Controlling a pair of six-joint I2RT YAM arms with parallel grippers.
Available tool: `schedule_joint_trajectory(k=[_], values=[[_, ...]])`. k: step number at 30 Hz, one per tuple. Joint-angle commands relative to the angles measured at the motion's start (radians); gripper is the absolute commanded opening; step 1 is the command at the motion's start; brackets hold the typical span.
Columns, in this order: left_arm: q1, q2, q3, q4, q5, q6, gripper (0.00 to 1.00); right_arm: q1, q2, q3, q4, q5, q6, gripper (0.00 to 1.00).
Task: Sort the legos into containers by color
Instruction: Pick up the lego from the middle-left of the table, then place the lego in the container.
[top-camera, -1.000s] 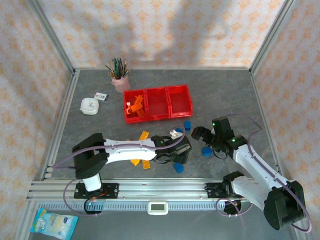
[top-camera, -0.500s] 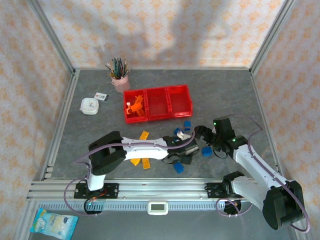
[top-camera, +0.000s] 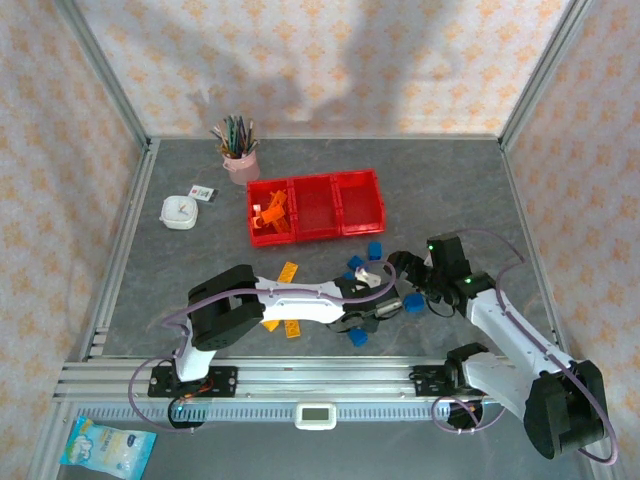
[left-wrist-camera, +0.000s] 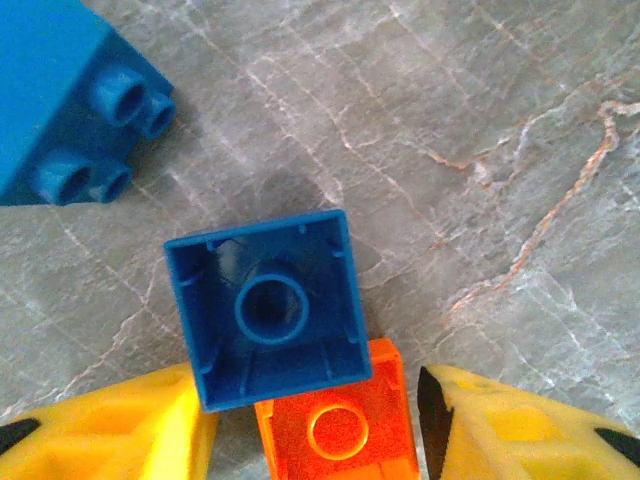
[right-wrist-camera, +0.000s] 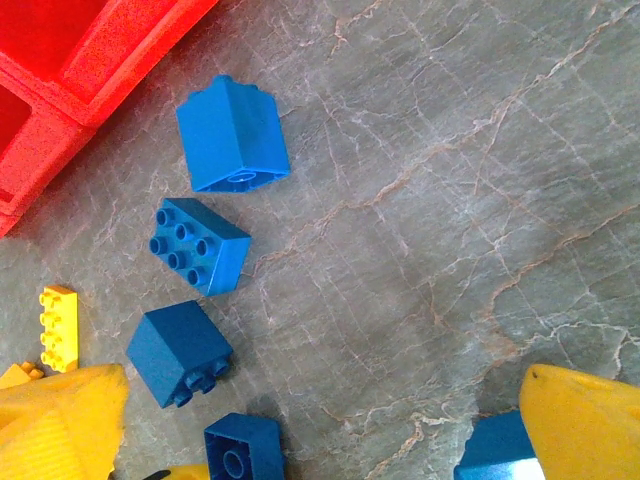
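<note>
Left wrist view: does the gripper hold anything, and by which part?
An orange brick sits between the jaws, its sides facing them; a firm hold cannot be told.

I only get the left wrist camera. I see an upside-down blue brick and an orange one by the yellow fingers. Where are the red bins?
Observer: In the top view, the containers sit toward the far side of the table, beyond the left gripper.
Operator: Is anything in them yet?
Observer: Yes, orange legos lie in the leftmost one.
Operator: What's the other arm doing?
Observer: The right gripper is open over the table, with several blue bricks lying loose near it.
</note>
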Motion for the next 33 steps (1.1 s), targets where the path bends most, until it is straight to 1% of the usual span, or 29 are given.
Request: schedule_joint_trajectory(k=[1,6,8,14,22,24,26,29,32,33], values=[[-0.010,-0.007,-0.015,-0.047,-0.036,-0.025,0.51,-0.005,-0.003,-0.013,0.024,-0.006,-0.022,1.00],[-0.009,-0.020,-0.015,-0.026,-0.031,-0.016,0.41,-0.005,-0.005,-0.010,0.024,-0.012,-0.029,1.00],[-0.009,-0.028,-0.015,-0.018,-0.034,-0.015,0.38,-0.005,-0.008,-0.006,0.019,-0.008,-0.031,1.00],[-0.001,-0.068,-0.005,-0.034,-0.065,-0.013,0.37,-0.004,-0.020,0.019,0.003,-0.016,-0.050,1.00],[0.036,-0.266,-0.082,-0.060,-0.112,0.000,0.37,0.003,-0.004,0.085,0.034,-0.107,-0.087,1.00],[0.073,-0.337,-0.119,-0.067,-0.126,0.012,0.37,0.034,0.012,0.118,0.051,-0.107,-0.087,1.00],[0.128,-0.401,-0.146,-0.081,-0.165,0.038,0.36,0.083,0.036,0.150,0.084,-0.099,-0.078,1.00],[0.255,-0.463,-0.152,-0.103,-0.234,0.111,0.36,0.171,0.086,0.193,0.160,-0.081,-0.055,1.00],[0.407,-0.478,-0.142,-0.092,-0.270,0.180,0.36,0.236,0.154,0.247,0.218,-0.070,-0.036,1.00],[0.452,-0.474,-0.143,-0.066,-0.278,0.212,0.36,0.251,0.178,0.267,0.232,-0.070,-0.032,1.00]])
